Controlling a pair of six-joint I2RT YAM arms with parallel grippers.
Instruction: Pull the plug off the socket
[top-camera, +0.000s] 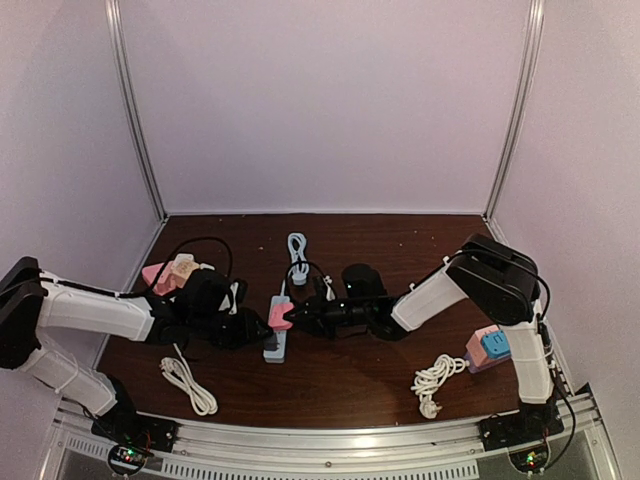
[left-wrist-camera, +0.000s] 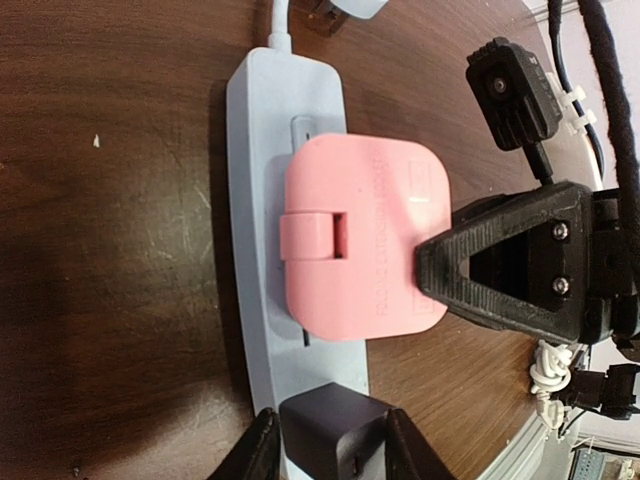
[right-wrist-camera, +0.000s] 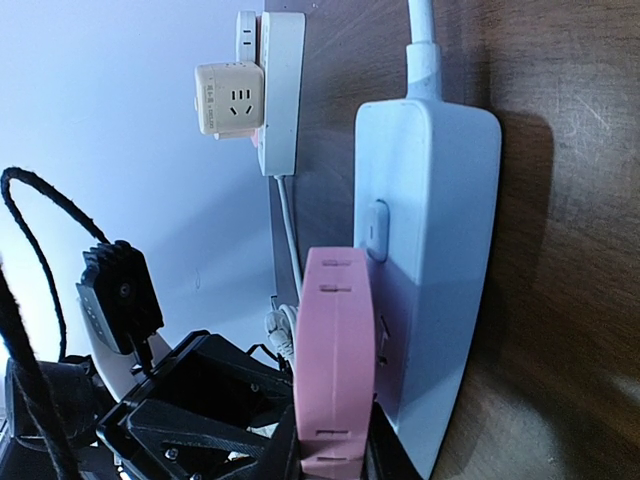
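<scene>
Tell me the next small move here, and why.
Probably the right gripper should pull the pink plug straight off the face of the power strip. Its fingers pinch the plug, which looks seated against the strip. The left gripper appears clamped on the black adapter at the strip's end, likely bracing it.

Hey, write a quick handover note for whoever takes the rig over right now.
Left gripper: shut on the black adapter at one end of the light blue power strip.
Right gripper: shut on the edge of the pink plug.
Done: both grips set.
Left to do: plug looks seated; pull it from the socket while holding the strip down.
</scene>
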